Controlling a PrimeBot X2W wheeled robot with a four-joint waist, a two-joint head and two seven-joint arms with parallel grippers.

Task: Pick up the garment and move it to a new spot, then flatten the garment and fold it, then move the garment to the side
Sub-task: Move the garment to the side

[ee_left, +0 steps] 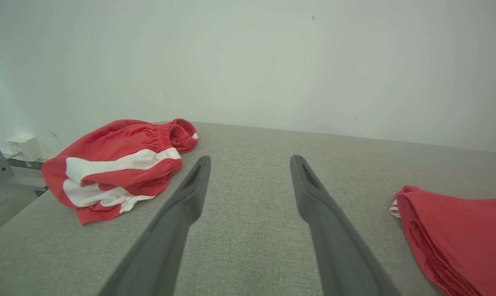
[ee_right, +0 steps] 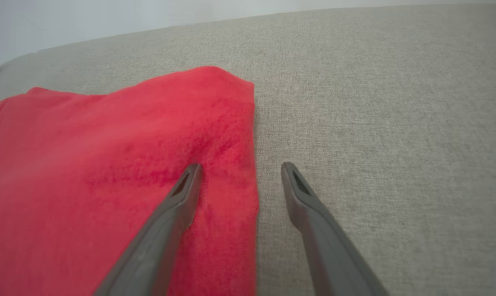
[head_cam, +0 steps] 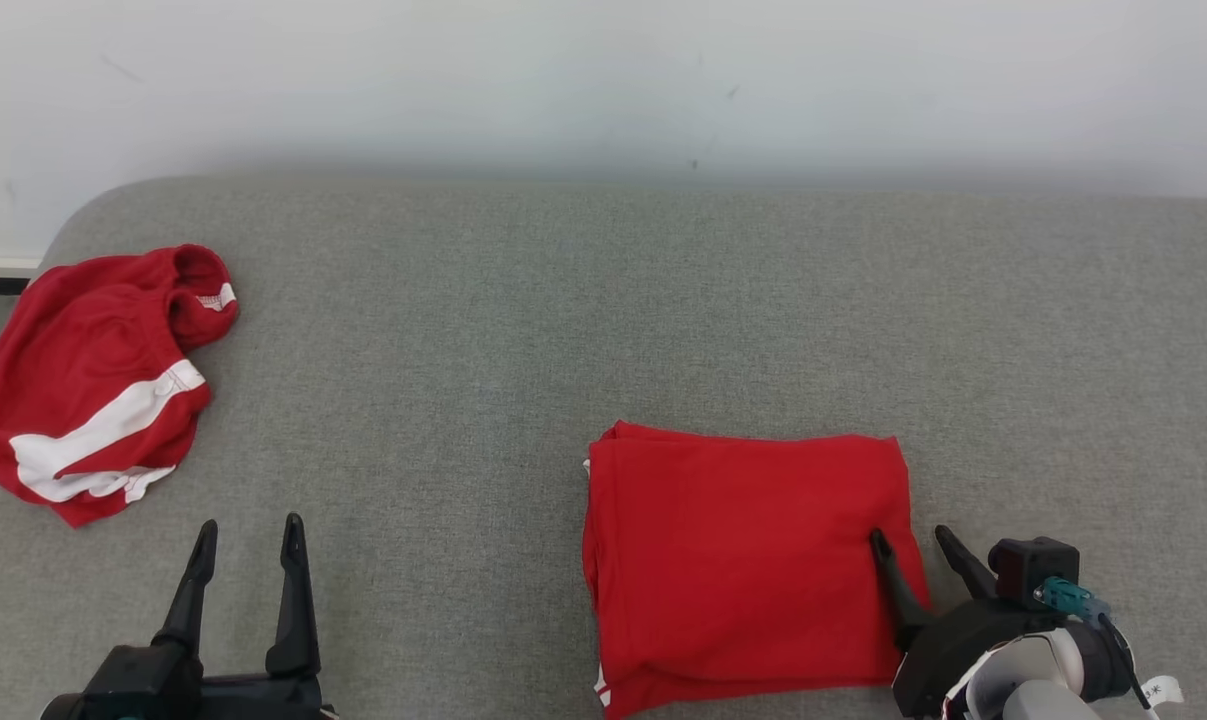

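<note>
The folded red garment (head_cam: 748, 560) lies flat at the near right of the table (head_cam: 563, 300), its right edge straddled by the spread right pincer (head_cam: 908, 535), one finger on the cloth, likely to pinch it for the move aside, while the left pincer (head_cam: 251, 522) hangs spread and empty.
</note>
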